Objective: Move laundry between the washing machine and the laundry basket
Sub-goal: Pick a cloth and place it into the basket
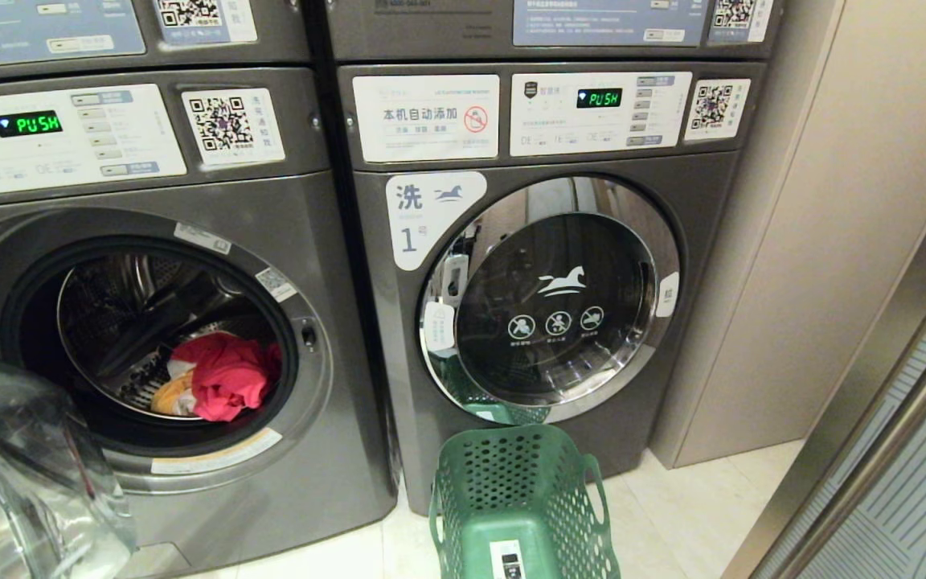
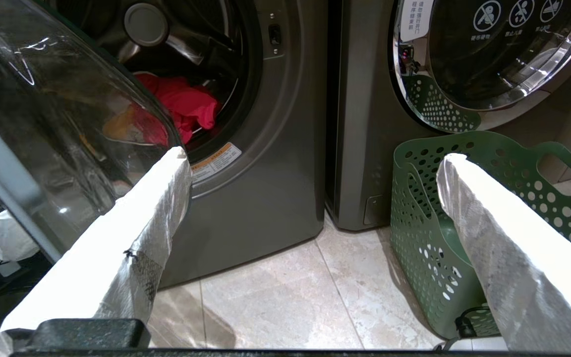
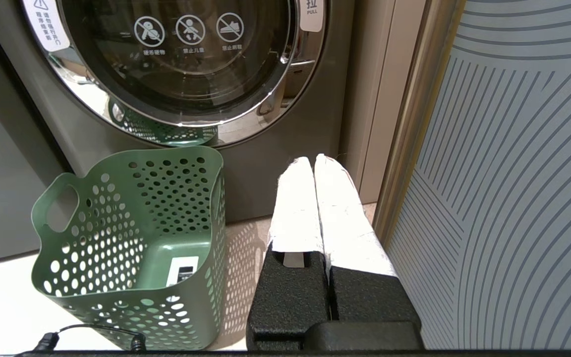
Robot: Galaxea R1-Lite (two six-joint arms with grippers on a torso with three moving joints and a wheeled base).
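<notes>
Laundry [image 1: 222, 376] lies in the open washing machine [image 1: 149, 338] at nine o'clock. The laundry basket [image 1: 521, 503] stands on the floor [image 1: 672, 515] at six o'clock, before the closed machine [image 1: 547, 289].

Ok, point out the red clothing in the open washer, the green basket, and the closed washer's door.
red clothing [image 1: 228, 376], head view, middle of the bundle in the drum.
green basket [image 1: 516, 470], head view, perforated back wall.
closed washer door [image 1: 555, 301], head view, centre of the glass.

Ahead of the spread left claw [image 2: 310, 158], the left washing machine's drum mouth [image 1: 149, 338] gapes, its swung-open glass door [image 2: 57, 124] crowding the claw's outer side. Bare floor tiles [image 2: 275, 297] lie between both claws. The empty green laundry basket [image 3: 132, 238] stands just beside the closed right claw [image 3: 314, 161], a shut washer door [image 3: 181, 54] beyond.
</notes>
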